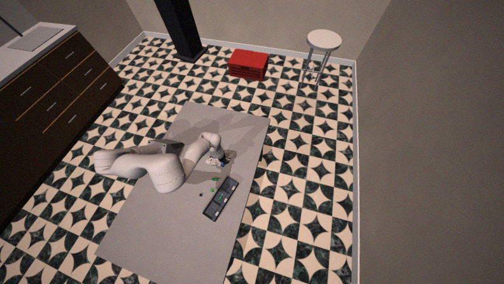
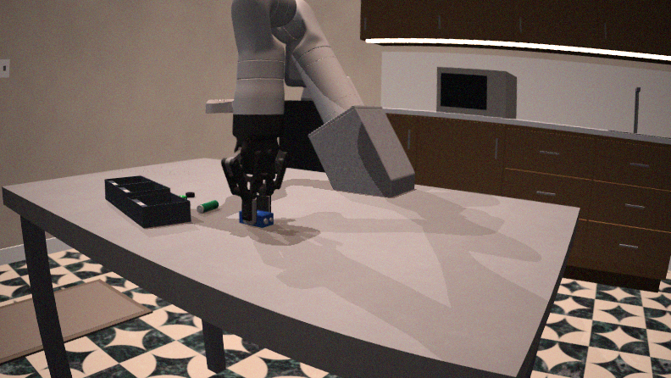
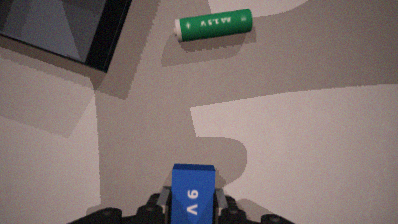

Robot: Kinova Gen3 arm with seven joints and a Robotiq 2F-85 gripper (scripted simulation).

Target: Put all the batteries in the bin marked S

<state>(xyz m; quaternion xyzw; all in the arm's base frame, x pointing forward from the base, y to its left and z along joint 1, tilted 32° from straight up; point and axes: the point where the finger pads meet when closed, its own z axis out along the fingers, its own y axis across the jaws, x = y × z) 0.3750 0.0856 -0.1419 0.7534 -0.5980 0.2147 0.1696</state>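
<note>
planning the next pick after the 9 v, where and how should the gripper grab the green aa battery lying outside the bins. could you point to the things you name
Grip the green AA battery (image 2: 207, 206) (image 3: 215, 25) (image 1: 215, 179) mid-barrel from above, fingers across its long sides; it lies flat, a slim cylinder.

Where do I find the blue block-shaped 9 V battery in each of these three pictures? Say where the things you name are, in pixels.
Top: just right of centre, a small blue spot by the gripper (image 1: 225, 162) (image 2: 256, 220) (image 3: 193, 202).
Exterior: left of centre, the blue block-shaped battery (image 1: 222, 164) (image 2: 264, 218) (image 3: 193, 187) between the fingers.
Wrist: bottom centre, cut off by the edge.
Shared landmark: the black three-compartment tray (image 1: 209, 216) (image 2: 166, 218) (image 3: 102, 62).
</note>
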